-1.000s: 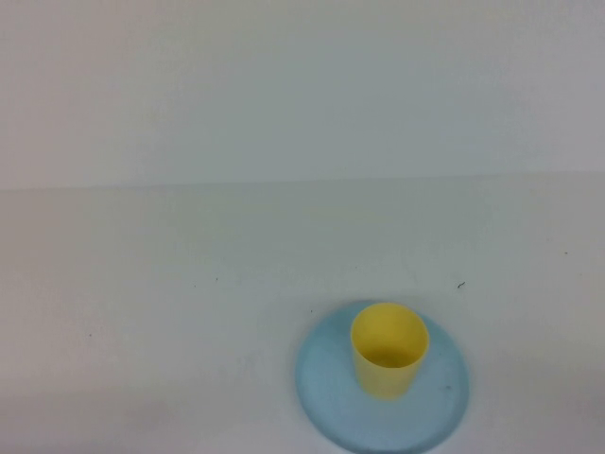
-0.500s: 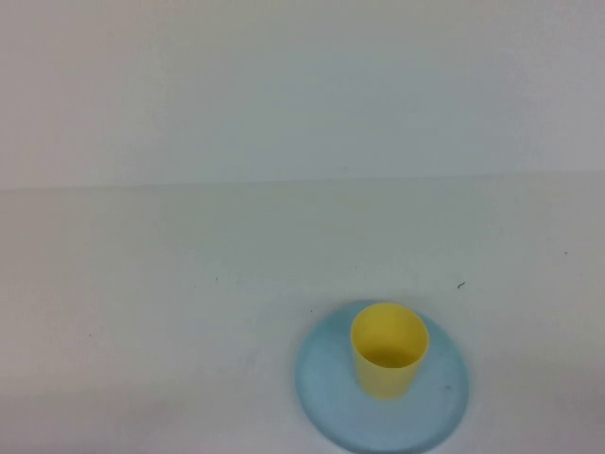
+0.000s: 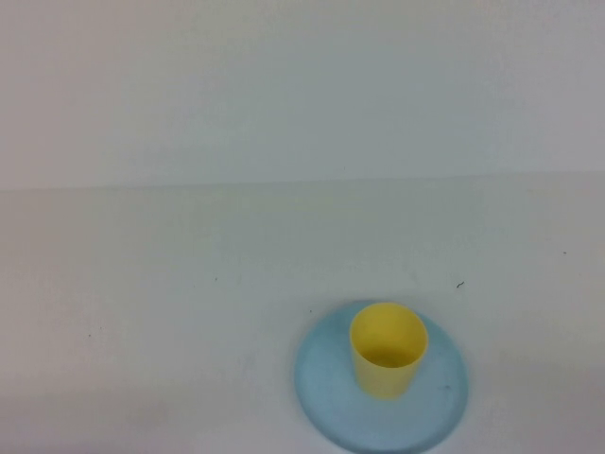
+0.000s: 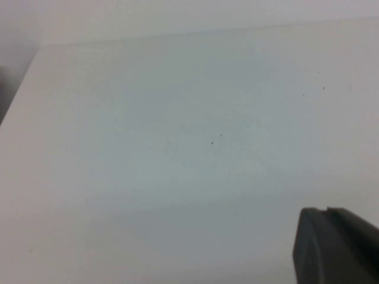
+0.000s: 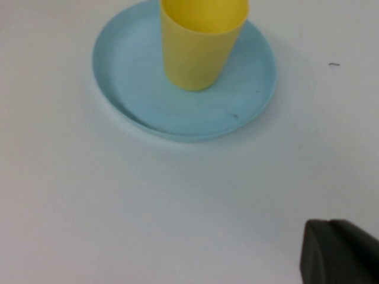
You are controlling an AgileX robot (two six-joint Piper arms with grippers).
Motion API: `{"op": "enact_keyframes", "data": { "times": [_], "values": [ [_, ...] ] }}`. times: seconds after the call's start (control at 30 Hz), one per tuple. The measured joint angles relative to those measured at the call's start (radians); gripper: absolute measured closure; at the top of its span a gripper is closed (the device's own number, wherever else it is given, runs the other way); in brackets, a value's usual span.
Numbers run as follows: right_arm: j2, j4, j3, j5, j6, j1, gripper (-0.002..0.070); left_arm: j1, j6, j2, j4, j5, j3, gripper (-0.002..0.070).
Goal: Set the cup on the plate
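Yellow cup (image 3: pixel 388 350) stood upright near the middle of the light blue plate (image 3: pixel 326 402), so placement looked complete. Left gripper (image 4: pixel 337 245) and right gripper (image 5: pixel 337 251) each showed only a dark edge, holding nothing visible; opening: both fully shut. Judged next move: none beyond parking.

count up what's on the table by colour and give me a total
Yellow: 1, the cup, standing upright on the plate.
Light blue: 1, the plate.
Total: 2.
Left gripper and right gripper show only at their wrist views' edges, touching neither.
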Motion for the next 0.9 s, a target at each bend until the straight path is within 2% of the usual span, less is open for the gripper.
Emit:
{"op": "enact_keyframes", "data": {
  "times": [0.1, 0.23, 0.37, 0.47, 0.57, 0.7, 0.9],
  "values": [
    [-0.032, -0.014, 0.000, 0.002, -0.038, -0.075, 0.0676, 0.000, 0.000, 0.000, 0.000, 0.000, 0.000, 0.0673],
    [-0.102, -0.059, 0.021, -0.052, -0.112, -0.238, 0.0676, 0.000, 0.000, 0.000, 0.000, 0.000, 0.000, 0.0673],
    [-0.179, -0.029, 0.109, -0.312, -0.097, -0.432, 0.0676, 0.000, 0.000, 0.000, 0.000, 0.000, 0.000, 0.0674],
    [-0.237, 0.039, 0.200, -0.531, -0.062, -0.525, 0.0676, 0.000, 0.000, 0.000, 0.000, 0.000, 0.000, 0.0674],
    [-0.299, 0.075, 0.280, -0.597, -0.048, -0.557, 0.0676, 0.000, 0.000, 0.000, 0.000, 0.000, 0.000, 0.0673],
    [-0.368, 0.086, 0.362, -0.590, -0.046, -0.564, 0.0676, 0.000, 0.000, 0.000, 0.000, 0.000, 0.000, 0.0673],
    [-0.437, 0.086, 0.379, -0.392, -0.046, -0.564, 0.0676, 0.000, 0.000, 0.000, 0.000, 0.000, 0.000, 0.0673]
  ]
}}
